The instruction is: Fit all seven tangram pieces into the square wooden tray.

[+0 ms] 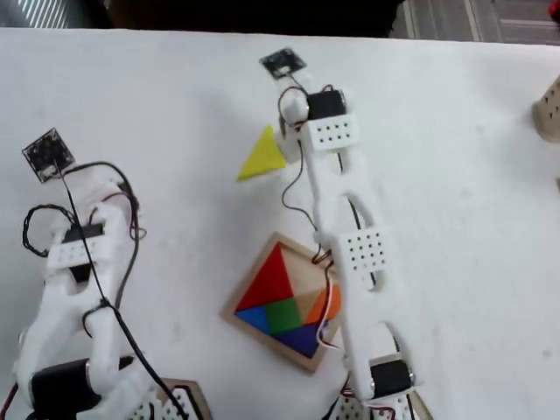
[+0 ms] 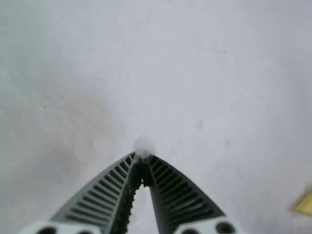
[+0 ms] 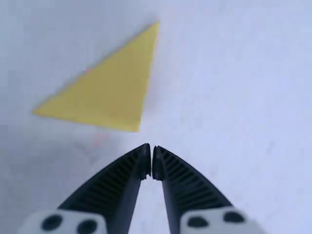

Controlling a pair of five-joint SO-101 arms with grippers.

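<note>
The square wooden tray [image 1: 278,242] lies mid-table and holds several pieces: a red triangle [image 1: 269,278], a green piece [image 1: 284,315], blue pieces [image 1: 302,338] and an orange one [image 1: 330,303]. A yellow triangle [image 1: 262,156] [image 3: 108,87] lies flat on the white table beyond the tray. My right gripper [image 3: 150,163] is shut and empty, its tips just short of the triangle's near corner. The right arm [image 1: 360,249] stretches over the tray's right edge. My left gripper [image 2: 142,165] is shut and empty over bare table at the left, with the left arm [image 1: 77,249] folded back.
A yellow corner [image 2: 305,203] peeks in at the edge of the left wrist view. A tan perforated object [image 1: 549,109] stands at the table's right edge. Black cables [image 1: 122,219] loop around the left arm. White table surface spreads around the tray.
</note>
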